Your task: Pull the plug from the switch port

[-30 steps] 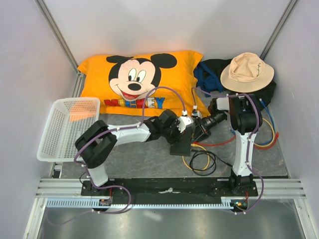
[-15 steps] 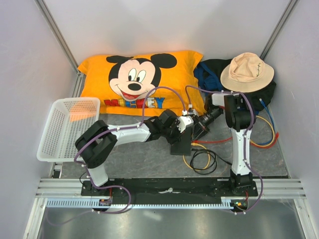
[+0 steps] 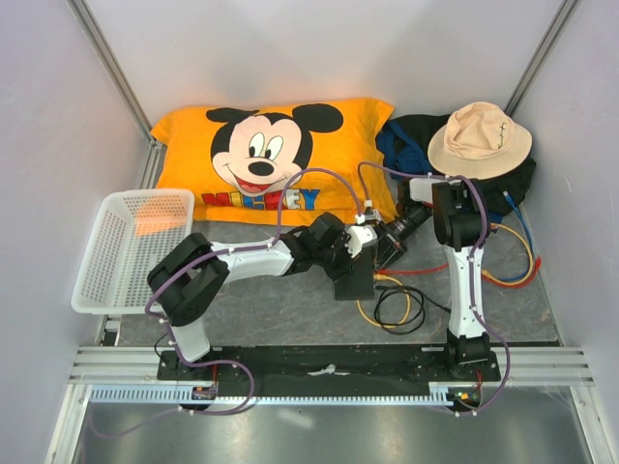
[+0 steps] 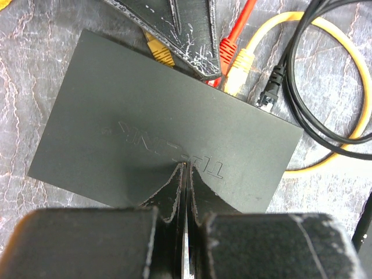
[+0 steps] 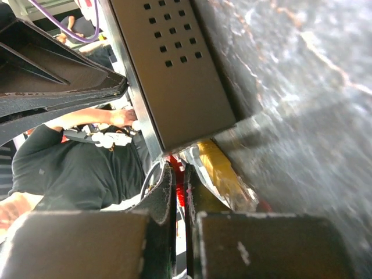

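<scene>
In the top view, the flat matte-black rectangular switch (image 3: 356,285) lies on the grey tabletop (image 3: 280,309) at centre frame, with cables trailing off to its right. The left claw (image 3: 345,264) sits on it from the left, and the right claw (image 3: 384,253) noses in at its upper-right edge. At far left stands a white plastic mesh basket (image 3: 97,261); nothing shows inside it.

In the left wrist view, the left claw's fingers are pressed together, their tips planted on the switch's lid at lower centre. Along the switch's upper-right edge a red plug (image 4: 228,51) and a yellow plug (image 4: 240,63) sit in sockets, right beside the right claw's scuffed finger.

In the right wrist view, the right claw is narrowed to a slit with a sliver of red in it; I cannot tell whether it actually pinches the red plug.

The step in hand looks like bracing the switch while securing the plug. The next move likely calls for a firm pinch and a straight pull away from the socket edge.
</scene>
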Controlling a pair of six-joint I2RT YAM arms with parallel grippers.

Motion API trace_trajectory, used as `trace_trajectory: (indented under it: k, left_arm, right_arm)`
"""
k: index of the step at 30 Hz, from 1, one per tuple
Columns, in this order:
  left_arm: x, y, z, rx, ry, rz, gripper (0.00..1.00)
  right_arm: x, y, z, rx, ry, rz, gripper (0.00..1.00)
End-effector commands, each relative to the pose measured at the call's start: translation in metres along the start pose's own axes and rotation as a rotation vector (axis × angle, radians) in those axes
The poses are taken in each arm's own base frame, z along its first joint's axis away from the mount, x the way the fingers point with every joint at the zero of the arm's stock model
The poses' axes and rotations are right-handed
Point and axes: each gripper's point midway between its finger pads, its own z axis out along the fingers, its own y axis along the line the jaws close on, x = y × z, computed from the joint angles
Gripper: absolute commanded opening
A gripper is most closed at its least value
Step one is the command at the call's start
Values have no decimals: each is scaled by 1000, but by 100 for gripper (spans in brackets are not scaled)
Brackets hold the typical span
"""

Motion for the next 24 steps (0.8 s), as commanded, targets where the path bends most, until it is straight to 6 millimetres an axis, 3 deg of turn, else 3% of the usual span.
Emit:
trace_trajectory:
  k: [1, 6, 9, 14, 21, 24]
  left_arm:
    - [98, -16, 1, 45, 315, -43, 2]
    - [101, -15, 4, 32, 318, -32, 2]
    - [103, -16, 7, 38, 326, -34, 2]
    - [108, -16, 10, 47, 344, -34, 2]
    - [107, -16, 11, 46, 349, -35, 2]
    - [107, -17, 10, 49, 354, -35, 2]
  right_arm:
    - [0, -49, -29, 167, -5, -49, 0]
    - [-3, -61, -56, 337, -51, 38, 0]
    - [-1, -51, -67, 349, -28, -28, 0]
    - [6, -64, -60, 285, 56, -144, 0]
    - [-12, -81, -67, 347, 80, -165, 0]
    - [-12, -79, -65, 331, 67, -137, 0]
